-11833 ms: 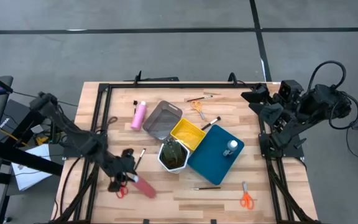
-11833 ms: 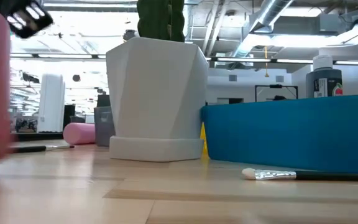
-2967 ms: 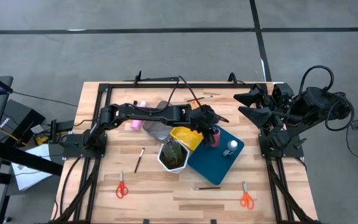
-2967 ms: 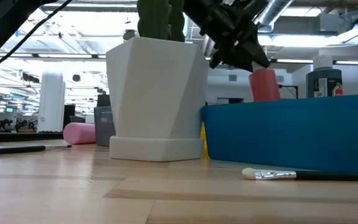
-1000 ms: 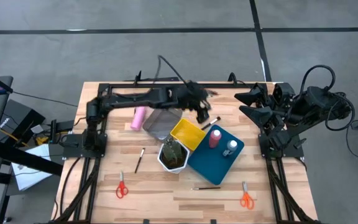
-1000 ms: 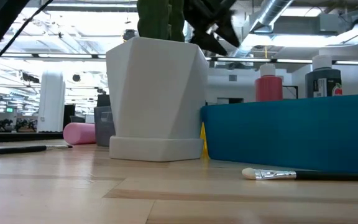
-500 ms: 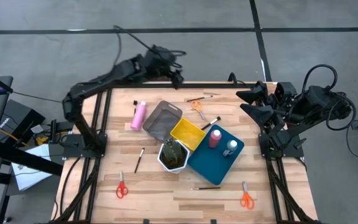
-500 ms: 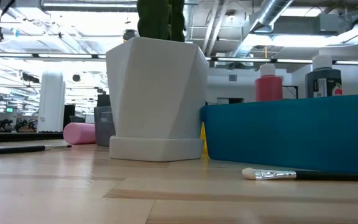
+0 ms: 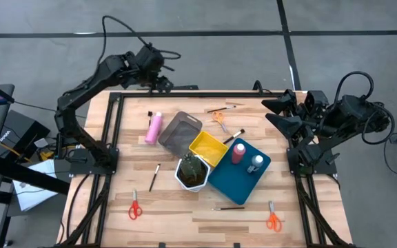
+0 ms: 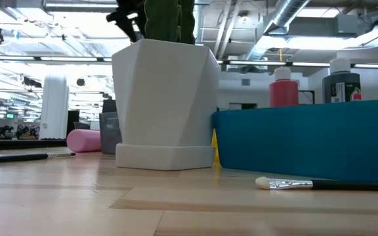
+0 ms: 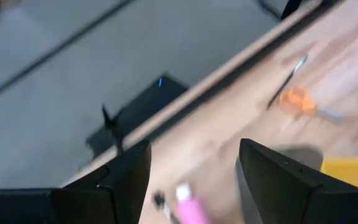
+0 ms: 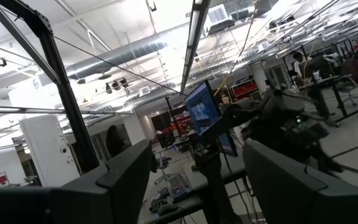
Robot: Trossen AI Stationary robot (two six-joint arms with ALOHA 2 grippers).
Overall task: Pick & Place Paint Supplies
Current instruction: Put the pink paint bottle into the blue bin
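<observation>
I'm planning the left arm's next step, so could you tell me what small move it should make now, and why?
Probably lower the open, empty left gripper toward the pink bottle lying loose on the table almost below it; the other bottle already stands in the blue tray.

I work in a big open lab or workshop hall — bare ceiling ducts (image 12: 135, 46) and pipes (image 10: 287, 16) run overhead between long strip lights (image 12: 194, 28). Past my wooden table (image 9: 185, 213), bolted into a black metal frame (image 9: 112, 131), the concrete floor (image 9: 205, 62) carries dark tape lines. Farther back stand monitors (image 12: 202, 111) on desks and a white cabinet (image 10: 54, 108) — more workstations like mine.
</observation>
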